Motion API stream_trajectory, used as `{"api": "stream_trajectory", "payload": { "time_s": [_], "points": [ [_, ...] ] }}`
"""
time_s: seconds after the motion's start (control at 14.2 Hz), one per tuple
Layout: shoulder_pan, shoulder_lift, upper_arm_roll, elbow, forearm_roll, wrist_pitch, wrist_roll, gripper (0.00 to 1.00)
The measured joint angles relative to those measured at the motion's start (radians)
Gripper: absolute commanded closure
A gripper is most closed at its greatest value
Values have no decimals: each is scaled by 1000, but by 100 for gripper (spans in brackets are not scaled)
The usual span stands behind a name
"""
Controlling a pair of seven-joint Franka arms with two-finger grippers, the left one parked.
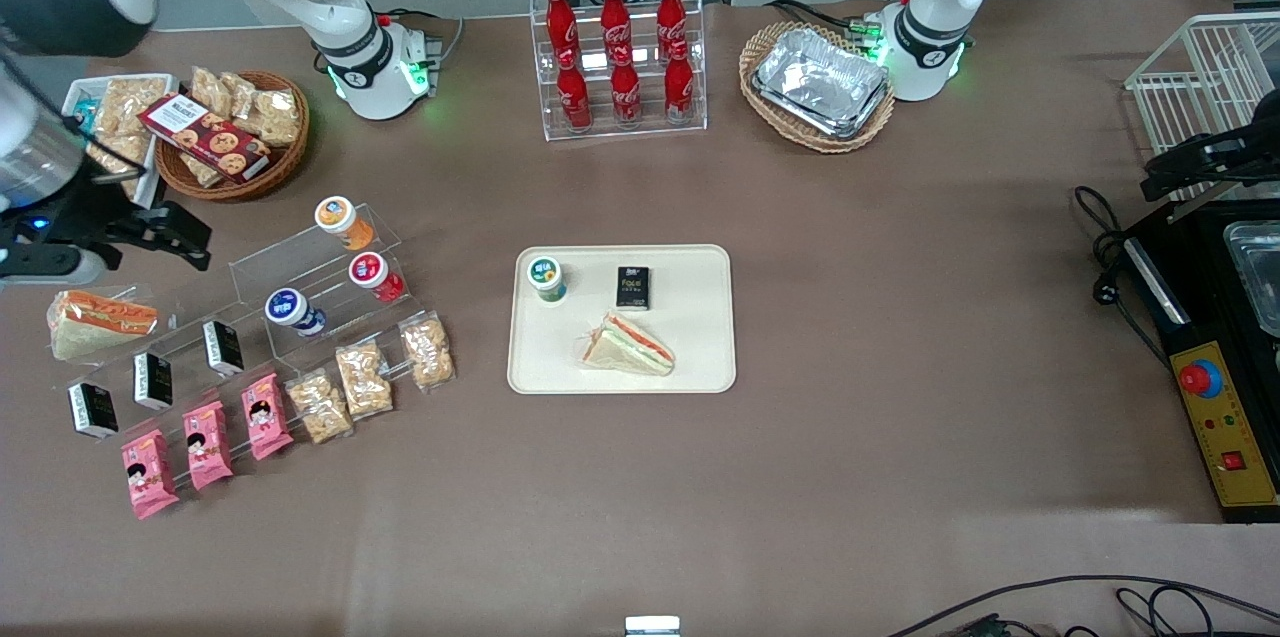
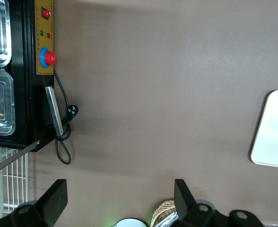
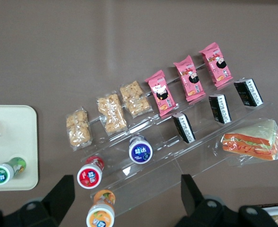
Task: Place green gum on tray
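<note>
The green gum (image 1: pixel 547 278), a small green bottle with a white lid, lies on the cream tray (image 1: pixel 620 372) in the corner toward the working arm's end. It also shows in the right wrist view (image 3: pixel 6 172), on the tray (image 3: pixel 15 137). My gripper (image 1: pixel 175 235) is open and empty, high above the clear tiered stand (image 1: pixel 300 262) at the working arm's end of the table, well apart from the tray. In the right wrist view the gripper (image 3: pixel 127 189) has its fingers spread wide over the stand, with the orange bottle (image 3: pixel 101 215) between them below.
A sandwich (image 1: pixel 630 345) and a black packet (image 1: pixel 632 287) also lie on the tray. The stand holds orange (image 1: pixel 342 220), red (image 1: pixel 374 276) and blue (image 1: pixel 293 309) bottles, black packets, snack bags and a wrapped sandwich (image 1: pixel 100 322). A cola rack (image 1: pixel 620 57) and wicker baskets stand farther away.
</note>
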Motion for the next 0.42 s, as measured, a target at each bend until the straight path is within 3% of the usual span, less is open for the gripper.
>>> {"api": "stream_trajectory", "payload": {
  "time_s": [0.42],
  "points": [
    [4, 11, -59, 0, 42, -69, -69, 0]
  ]
}}
